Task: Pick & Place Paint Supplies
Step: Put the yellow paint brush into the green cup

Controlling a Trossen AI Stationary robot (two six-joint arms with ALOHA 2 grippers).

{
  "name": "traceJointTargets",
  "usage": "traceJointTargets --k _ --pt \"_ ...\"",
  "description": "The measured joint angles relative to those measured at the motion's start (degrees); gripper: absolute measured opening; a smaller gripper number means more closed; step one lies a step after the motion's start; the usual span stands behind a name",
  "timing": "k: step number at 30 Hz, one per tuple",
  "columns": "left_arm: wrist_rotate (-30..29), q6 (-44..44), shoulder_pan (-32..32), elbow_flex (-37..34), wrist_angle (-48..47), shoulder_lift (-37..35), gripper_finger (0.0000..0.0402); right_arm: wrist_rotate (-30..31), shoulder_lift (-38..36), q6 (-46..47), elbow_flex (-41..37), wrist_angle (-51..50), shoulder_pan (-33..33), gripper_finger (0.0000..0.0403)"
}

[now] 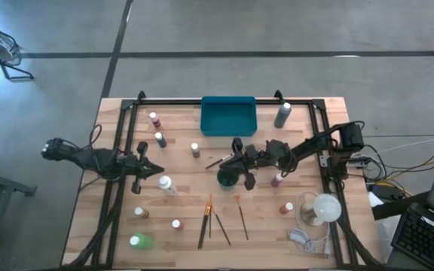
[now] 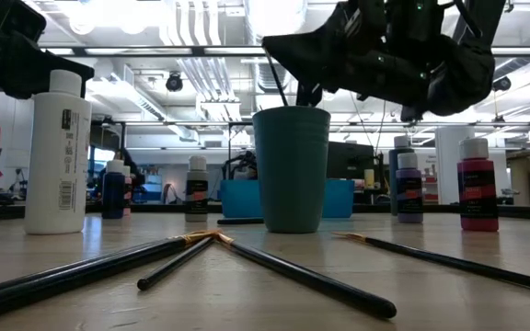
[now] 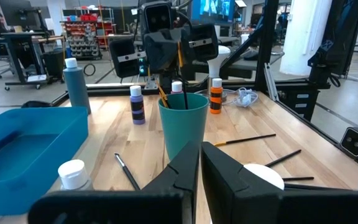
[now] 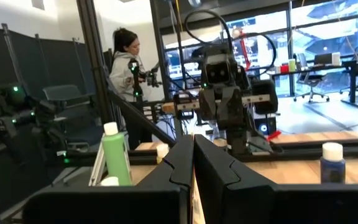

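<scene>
Right gripper (image 1: pixel 234 148) above the cup (image 1: pixel 227 178) at frame centre, fingers closed on a paintbrush (image 1: pixel 218 161); left gripper (image 1: pixel 159 171) idle mid-left, fingers closed, empty.

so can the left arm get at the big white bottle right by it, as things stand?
Probably yes. The left gripper sits shut just beside the big white bottle, with bare table between them and no other item close. It would need to open first.
</scene>
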Motion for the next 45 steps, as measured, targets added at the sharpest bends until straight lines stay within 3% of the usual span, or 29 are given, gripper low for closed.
traceJointTargets --k 45 --pt "0.0 0.0 -0.01 -0.02 0.0 0.0 0.0026 1.51 0.07 -1.33 -1.31 -12.98 1.79 0.0008"
